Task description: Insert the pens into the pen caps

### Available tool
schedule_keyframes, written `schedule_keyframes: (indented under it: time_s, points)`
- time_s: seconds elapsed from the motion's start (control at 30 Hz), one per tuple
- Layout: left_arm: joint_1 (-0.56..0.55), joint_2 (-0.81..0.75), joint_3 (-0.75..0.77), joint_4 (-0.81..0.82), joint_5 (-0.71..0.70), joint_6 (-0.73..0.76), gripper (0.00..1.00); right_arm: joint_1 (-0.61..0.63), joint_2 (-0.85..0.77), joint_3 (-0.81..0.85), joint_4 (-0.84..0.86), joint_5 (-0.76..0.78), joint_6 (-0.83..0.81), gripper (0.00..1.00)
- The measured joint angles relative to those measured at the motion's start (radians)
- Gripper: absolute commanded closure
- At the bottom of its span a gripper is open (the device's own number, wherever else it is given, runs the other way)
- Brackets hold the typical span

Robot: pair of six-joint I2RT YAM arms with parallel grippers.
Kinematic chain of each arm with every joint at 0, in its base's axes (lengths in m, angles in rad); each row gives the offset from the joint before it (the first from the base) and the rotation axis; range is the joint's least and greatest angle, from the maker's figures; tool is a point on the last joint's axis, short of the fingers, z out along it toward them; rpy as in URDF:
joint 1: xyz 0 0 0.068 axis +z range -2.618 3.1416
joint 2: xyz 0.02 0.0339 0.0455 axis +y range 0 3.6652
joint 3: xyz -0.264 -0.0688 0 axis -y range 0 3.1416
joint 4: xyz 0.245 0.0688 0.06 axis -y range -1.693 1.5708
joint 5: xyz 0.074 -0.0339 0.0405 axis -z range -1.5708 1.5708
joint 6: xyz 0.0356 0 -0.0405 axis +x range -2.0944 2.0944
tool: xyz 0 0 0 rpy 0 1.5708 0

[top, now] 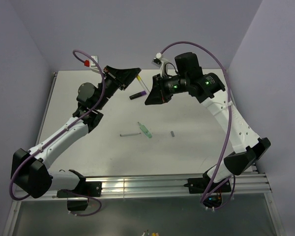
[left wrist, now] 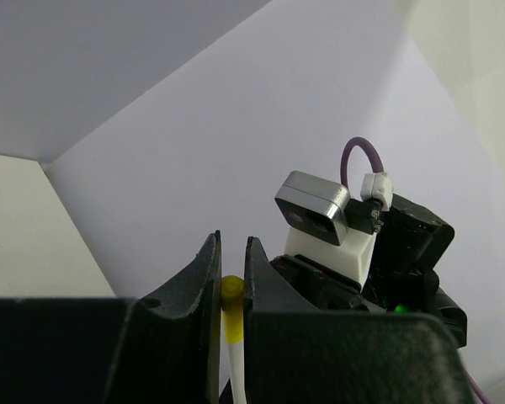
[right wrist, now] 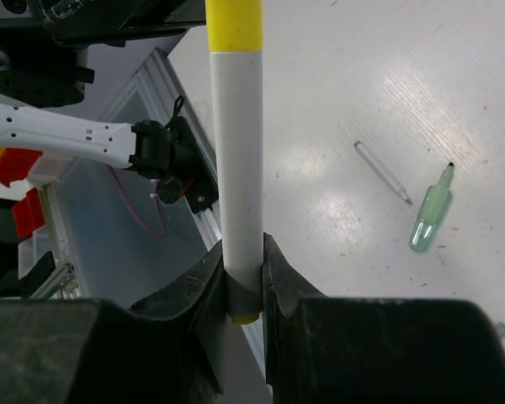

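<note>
Near the counter's [top: 196,115] far edge, left end effector [left wrist: 233,252] pinches the yellow cap [left wrist: 231,290]; right end effector [right wrist: 244,252] clamps the pale pen [right wrist: 236,151]. Cap seemingly seated; skewed pushing could jam it.

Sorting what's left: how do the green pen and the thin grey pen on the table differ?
The green pen is translucent green and thick; the grey pen is pale and much slimmer. The green pen shows a dark tip; the grey pen's tip is unclear. Both lie flat on the table.
</note>
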State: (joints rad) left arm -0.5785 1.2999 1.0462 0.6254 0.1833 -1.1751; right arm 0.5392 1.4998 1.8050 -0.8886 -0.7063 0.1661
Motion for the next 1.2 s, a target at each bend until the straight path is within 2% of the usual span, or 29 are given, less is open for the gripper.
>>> schedule_keyframes:
  time_s: [0.27,0.53,0.67,0.8,0.9,1.03,1.2]
  points:
    - [0.000,-0.001,0.019,0.010,0.003,0.010,1.00,-0.013,0.010,0.000,0.026,-0.101,0.011,1.00]
    - [0.056,0.045,0.153,-0.056,0.109,0.055,0.99,-0.017,0.004,-0.079,0.255,-0.154,0.050,1.00]
    - [0.074,0.053,0.177,-0.077,0.144,0.068,0.89,-0.017,0.002,-0.109,0.315,-0.157,0.064,1.00]
    - [0.092,0.056,0.198,-0.114,0.179,0.087,0.70,-0.016,-0.002,-0.143,0.376,-0.159,0.084,1.00]
    - [0.086,0.059,0.203,-0.180,0.285,0.092,0.61,-0.021,-0.002,-0.158,0.510,-0.145,0.111,1.00]
    - [0.083,0.066,0.204,-0.230,0.362,0.093,0.59,-0.031,-0.010,-0.181,0.619,-0.142,0.157,1.00]
    - [0.102,0.066,0.211,-0.248,0.400,0.093,0.65,-0.032,-0.011,-0.217,0.692,-0.151,0.211,1.00]
